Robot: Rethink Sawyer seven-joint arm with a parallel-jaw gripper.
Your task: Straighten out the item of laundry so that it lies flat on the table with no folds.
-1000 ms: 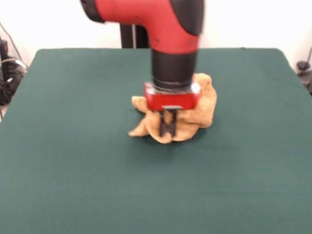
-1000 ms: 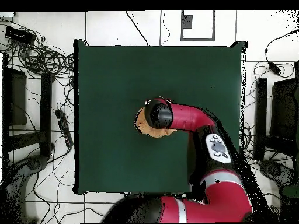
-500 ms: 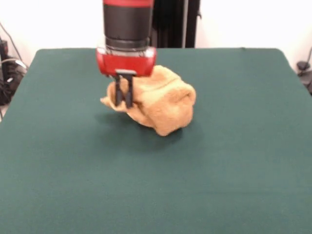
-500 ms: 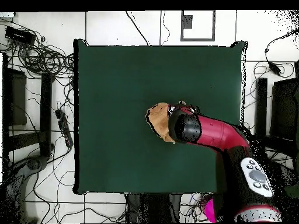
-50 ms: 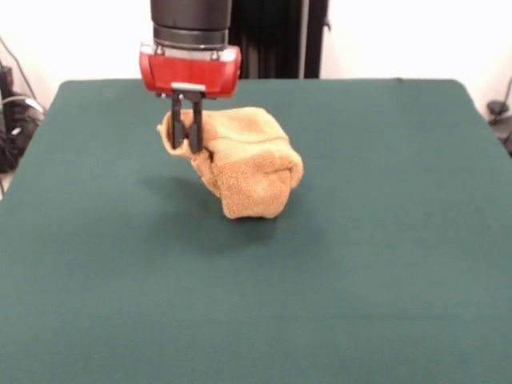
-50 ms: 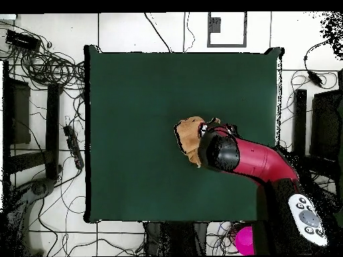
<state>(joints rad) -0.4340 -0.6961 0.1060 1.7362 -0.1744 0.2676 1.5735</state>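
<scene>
Pinching one corner of the towel [image 5: 248,160] in my gripper [image 5: 186,136], I hold it bunched and dangling above the table [image 5: 384,264].

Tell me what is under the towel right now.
The towel hangs bunched from the gripper, shut on its upper corner. Under it lies only the green table with the towel's shadow. Whether its lowest fold touches the cloth cannot be told.
</scene>
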